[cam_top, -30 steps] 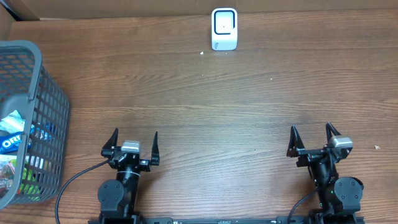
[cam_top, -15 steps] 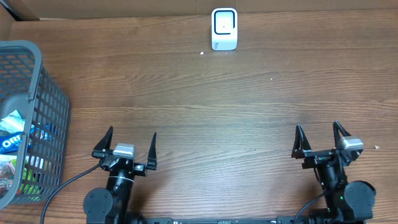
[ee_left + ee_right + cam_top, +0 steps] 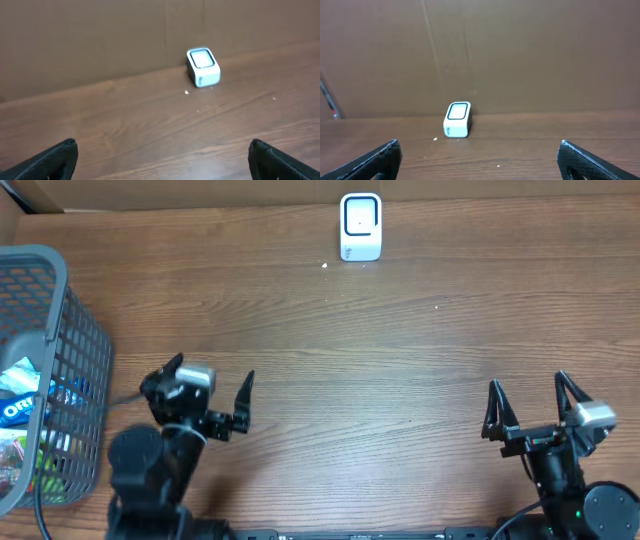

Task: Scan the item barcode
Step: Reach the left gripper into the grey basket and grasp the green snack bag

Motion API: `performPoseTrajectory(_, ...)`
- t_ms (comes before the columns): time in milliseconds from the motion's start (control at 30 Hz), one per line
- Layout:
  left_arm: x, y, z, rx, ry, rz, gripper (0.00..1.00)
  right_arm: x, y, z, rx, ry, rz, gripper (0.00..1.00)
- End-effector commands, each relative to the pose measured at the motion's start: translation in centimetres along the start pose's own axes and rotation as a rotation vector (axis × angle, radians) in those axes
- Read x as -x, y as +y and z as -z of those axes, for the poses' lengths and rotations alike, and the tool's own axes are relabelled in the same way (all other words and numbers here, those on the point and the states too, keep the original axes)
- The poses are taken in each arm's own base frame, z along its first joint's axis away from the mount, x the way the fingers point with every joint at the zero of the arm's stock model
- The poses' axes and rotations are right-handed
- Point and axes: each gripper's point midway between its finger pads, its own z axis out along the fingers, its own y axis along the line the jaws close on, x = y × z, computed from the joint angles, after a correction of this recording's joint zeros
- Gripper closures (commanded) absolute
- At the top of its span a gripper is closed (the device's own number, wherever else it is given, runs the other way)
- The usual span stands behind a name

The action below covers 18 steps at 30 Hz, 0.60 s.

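Two grippers spread wide and empty; packets (image 3: pixel 18 395) heaped in the grey basket (image 3: pixel 85 370).

Left gripper (image 3: pixel 211 372) just right of the basket, not touching it, fingers (image 3: pixel 55 160) set far apart with nothing between them. Right gripper (image 3: pixel 528 385) high above the near right of the wooden table (image 3: pixel 400 330), well apart from the left one, fingers (image 3: pixel 590 160) equally wide and pinching nothing. Packets inside the basket at the far left edge, one blue with white lettering, others green and partly hidden by the mesh; barcode too small to tell. White scanner (image 3: pixel 360 225) upright at the far edge of the table, against the brown cardboard wall (image 3: pixel 520 50), well away from both grippers and from the basket; right of centre from the left wrist, left of centre from the right wrist.
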Motion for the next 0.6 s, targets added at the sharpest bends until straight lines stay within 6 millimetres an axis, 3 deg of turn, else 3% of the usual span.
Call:
performPoseTrajectory(0,3.6,-0.4,-0.1,-0.056,0.015,-0.012,0.0,2.0,1.4,-0.5,0.061,0.031,0.0,0.0)
performPoseTrajectory(133,7.1,-0.5,-0.2,-0.101,0.105,0.013,0.0,3.6,2.5,-2.3,0.105,0.142,-0.019,0.0)
performPoseTrajectory(300,12.0,-0.8,-0.5,-0.189,0.292,0.025,0.0,6.6,2.9,-5.6,0.081,0.423,-0.074,0.0)
performPoseTrajectory(433,13.1,-0.6,-1.5,-0.213,0.406,0.062,0.01,8.2,3.0,-7.4,0.06,0.547,-0.098,0.0)
performPoseTrajectory(567,12.6,-0.3,-3.1,-0.223,0.487,0.086,0.0,9.4,2.9,-9.4,0.048,0.627,-0.114,0.0)
